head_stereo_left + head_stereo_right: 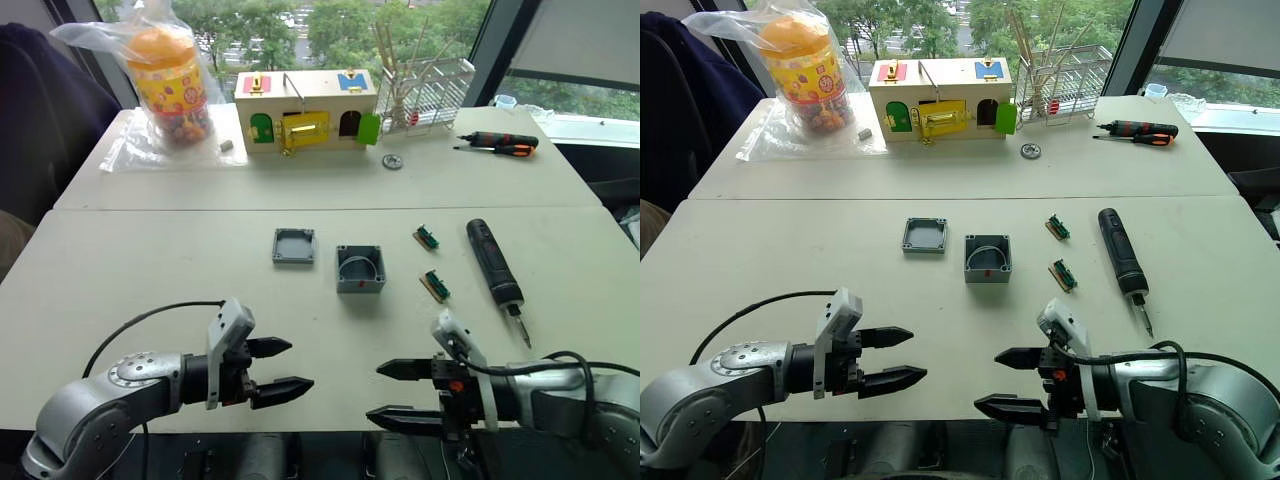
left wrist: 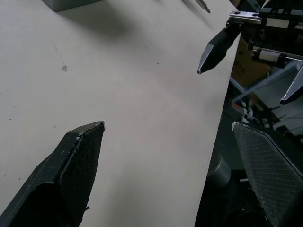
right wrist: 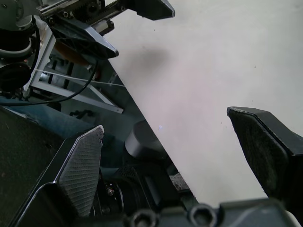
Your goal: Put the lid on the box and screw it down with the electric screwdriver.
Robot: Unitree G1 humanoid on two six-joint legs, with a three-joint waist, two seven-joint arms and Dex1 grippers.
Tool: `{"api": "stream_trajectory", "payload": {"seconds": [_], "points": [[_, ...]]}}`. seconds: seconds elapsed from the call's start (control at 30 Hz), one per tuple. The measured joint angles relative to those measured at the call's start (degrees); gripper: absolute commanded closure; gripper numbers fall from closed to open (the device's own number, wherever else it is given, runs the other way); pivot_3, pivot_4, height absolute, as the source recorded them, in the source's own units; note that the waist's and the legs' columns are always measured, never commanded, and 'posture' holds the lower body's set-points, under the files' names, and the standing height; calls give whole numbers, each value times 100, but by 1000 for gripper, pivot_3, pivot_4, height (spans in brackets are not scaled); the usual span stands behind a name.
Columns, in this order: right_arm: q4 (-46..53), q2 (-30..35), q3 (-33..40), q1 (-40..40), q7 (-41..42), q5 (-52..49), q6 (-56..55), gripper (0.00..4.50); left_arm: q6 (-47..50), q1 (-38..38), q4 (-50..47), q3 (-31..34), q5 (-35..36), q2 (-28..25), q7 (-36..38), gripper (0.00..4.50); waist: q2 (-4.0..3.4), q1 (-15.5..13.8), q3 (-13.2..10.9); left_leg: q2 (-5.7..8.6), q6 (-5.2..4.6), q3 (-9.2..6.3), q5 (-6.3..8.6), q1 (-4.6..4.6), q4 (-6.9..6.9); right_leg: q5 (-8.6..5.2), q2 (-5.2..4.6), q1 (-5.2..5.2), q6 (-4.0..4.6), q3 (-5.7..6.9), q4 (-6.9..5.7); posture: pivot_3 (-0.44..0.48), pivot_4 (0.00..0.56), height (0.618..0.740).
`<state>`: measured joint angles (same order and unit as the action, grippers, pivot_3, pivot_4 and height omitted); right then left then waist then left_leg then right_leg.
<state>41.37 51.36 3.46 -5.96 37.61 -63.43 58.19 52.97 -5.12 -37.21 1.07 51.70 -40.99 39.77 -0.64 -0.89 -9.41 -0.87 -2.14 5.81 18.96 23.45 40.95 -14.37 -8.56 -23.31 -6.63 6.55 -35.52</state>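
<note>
1. Head views: nothing grasped yet, so judged to be the very first step, with fetching the lid next. Small flat square grey plastic lid (image 1: 293, 245) lying on the white table (image 1: 150, 270), just beside the open grey plastic cube-like box (image 1: 360, 268) and on its left. Thick black pen-shaped electric screwdriver (image 1: 494, 263) further right, past two small green circuit boards (image 1: 431, 262). Left gripper (image 1: 281, 367) and right gripper (image 1: 397, 391) both at the near table edge, tips facing each other, fingers spread, empty, well short of lid and box. Next move probably calls for a forward reach of the left gripper over the lid.
2. Left wrist view: own black fingers (image 2: 75, 161) wide apart over bare table; right gripper's fingertips opposite.
3. Right wrist view: own fingers (image 3: 80, 165) wide apart, straddling the table edge, holding nothing.
</note>
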Motion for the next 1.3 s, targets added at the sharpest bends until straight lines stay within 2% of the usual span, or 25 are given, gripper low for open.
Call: {"api": "stream_trajectory", "payload": {"seconds": [0.6, 0.83, 0.9, 0.97, 1.07, 1.17, 1.23, 1.3], "points": [[-17, -127, -8, 102, -39, 3, 0, 0, -79, 52, 121, 2, -64, 21, -26, 36, 0, 5, 0, 0, 0, 1, 0, 0, 0, 1, 0, 0, -1, 0, 0, 0, 150, 711], [-177, -204, 20, 375, -161, -59, 23, 0, -94, 595, 483, -82, -647, -346, -43, 36, 1, 4, 0, 2, 0, 2, 0, 0, 1, 1, 7, 0, -2, 1, -3, 0, 150, 711], [-205, -191, 165, 543, -302, -335, 117, 0, 30, 1075, 724, -27, -641, -573, 114, 36, 5, -2, -3, 2, 0, 1, -1, 0, 2, 1, 7, -1, -2, 3, -4, 0, 150, 711], [-229, -96, 405, 705, -505, -717, 192, 0, 198, 1863, 1043, -70, -663, -933, 364, 36, 12, -21, -8, 3, 1, 0, -1, 1, 7, 2, 9, -1, -3, 6, -12, 0, 150, 711], [-229, -47, 594, 921, -786, -1094, 262, 0, 75, 3109, 1375, -341, -940, -1029, 772, 36, 15, -29, -9, 10, 0, 3, -1, 1, 6, 3, 8, 2, -6, 7, -9, 0, 150, 711], [-212, -46, 565, 1103, -1056, -1229, 280, 0, -225, 4469, 1919, -1315, -1539, -814, 1433, 36, 20, -72, -11, 17, -2, 9, -2, 1, 6, 6, 10, 5, -11, 7, -8, 0, 150, 711], [-188, -45, 493, 1166, -1222, -1182, 275, 0, -313, 5362, 2475, -2116, -2026, -397, 1842, 36, 27, -134, -15, 17, -3, 10, -3, 1, 9, 10, 14, 5, -21, 6, -11, 0, 150, 711], [-143, -46, 383, 1196, -1377, -1025, 273, 0, -480, 5909, 2945, -2704, -2430, -44, 2168, 36, 29, -139, -16, 22, -3, 12, -4, 3, 10, 11, 23, 5, -23, 5, -6, 0, 150, 711]]}}
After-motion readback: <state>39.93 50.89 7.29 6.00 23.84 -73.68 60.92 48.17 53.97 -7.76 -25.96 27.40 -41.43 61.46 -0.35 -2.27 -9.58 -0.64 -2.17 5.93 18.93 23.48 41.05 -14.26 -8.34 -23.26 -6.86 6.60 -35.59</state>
